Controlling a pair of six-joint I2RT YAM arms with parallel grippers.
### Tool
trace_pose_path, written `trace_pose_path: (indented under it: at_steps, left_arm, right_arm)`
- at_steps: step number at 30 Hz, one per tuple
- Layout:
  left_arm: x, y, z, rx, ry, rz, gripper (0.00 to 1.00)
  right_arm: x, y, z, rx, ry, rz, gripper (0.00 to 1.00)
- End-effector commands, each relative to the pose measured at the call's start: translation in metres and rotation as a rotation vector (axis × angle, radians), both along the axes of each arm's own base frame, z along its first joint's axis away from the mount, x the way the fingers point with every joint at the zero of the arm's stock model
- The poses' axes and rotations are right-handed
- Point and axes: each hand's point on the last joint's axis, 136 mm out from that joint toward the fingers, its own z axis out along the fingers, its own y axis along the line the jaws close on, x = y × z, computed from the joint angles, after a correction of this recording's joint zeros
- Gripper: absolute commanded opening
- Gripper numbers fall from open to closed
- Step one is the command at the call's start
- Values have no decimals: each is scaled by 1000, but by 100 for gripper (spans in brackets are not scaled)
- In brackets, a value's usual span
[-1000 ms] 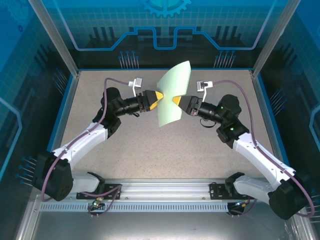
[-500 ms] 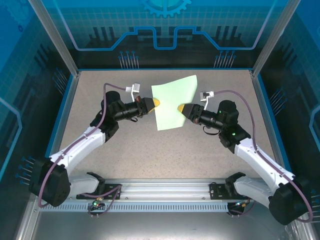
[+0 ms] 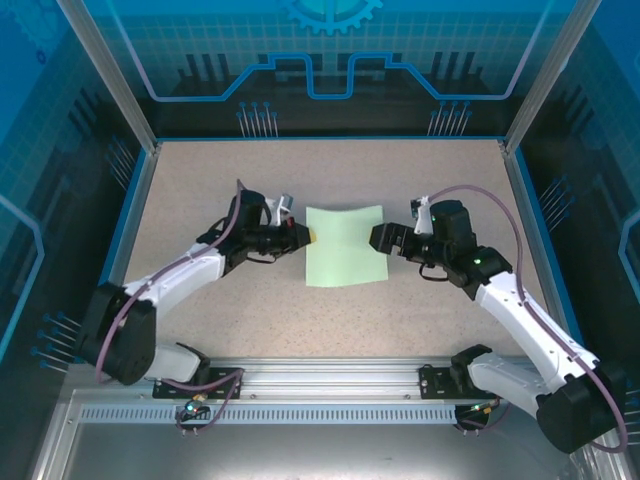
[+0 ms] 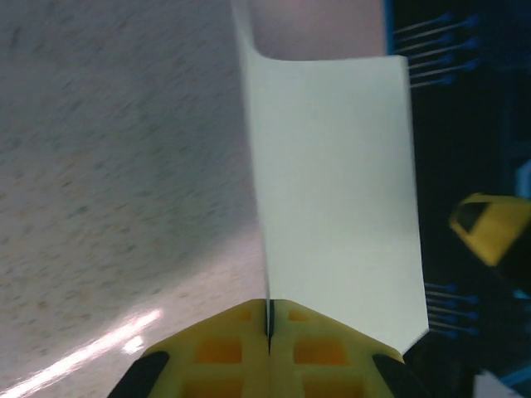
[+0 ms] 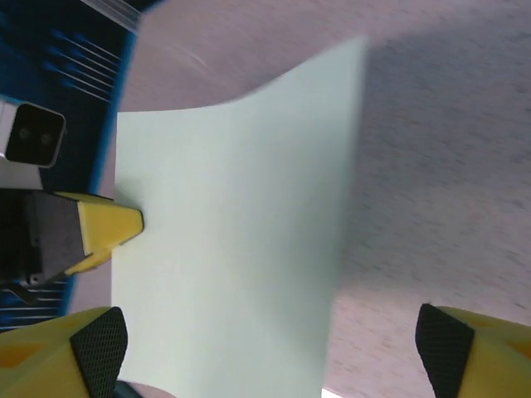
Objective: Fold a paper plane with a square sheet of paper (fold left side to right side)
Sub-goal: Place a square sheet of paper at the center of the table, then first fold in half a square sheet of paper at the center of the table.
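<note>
The square sheet of paper (image 3: pixel 345 247) is pale mint green and is held in the air above the speckled table between the two arms, its far edge curling up a little. My left gripper (image 3: pixel 307 236) is shut on the sheet's left edge; in the left wrist view the yellow fingertips (image 4: pixel 241 340) pinch the thin edge of the paper (image 4: pixel 332 182). My right gripper (image 3: pixel 379 238) stands open at the sheet's right edge. In the right wrist view its fingers (image 5: pixel 93 355) are far apart over the paper (image 5: pixel 241 249), without touching it. No crease shows.
The speckled tabletop (image 3: pixel 200 180) is walled by blue panels and metal posts (image 3: pixel 530 100). A metal rail (image 3: pixel 320 385) runs along the near edge by the arm bases. The left gripper's yellow tip (image 5: pixel 112 228) shows across the sheet from the right wrist.
The sheet was held upright in the air between both grippers and has come down lower, still in the air above the table. The left gripper closed on its edge. The right gripper opened and let go.
</note>
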Motion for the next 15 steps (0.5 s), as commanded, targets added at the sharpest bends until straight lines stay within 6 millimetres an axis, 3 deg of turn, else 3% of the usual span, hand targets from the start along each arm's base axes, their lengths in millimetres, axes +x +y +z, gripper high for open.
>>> trace_pose_path:
  at_steps: [1,4,10,15]
  left_arm:
    - [-13,11,-50,139,83,-49,0]
    - [-9,15,-67,175,111,-32,0]
    - [-6,16,-67,206,105,-39,0]
    - [-8,13,-61,173,117,-40,0]
  right_arm:
    - [-14,-2,-43,-67,108,65,85]
    - [-12,20,-65,18,166,108,60]
    - [-7,47,-109,-27,261,156,22]
    - [-8,58,-146,-89,372,163,16]
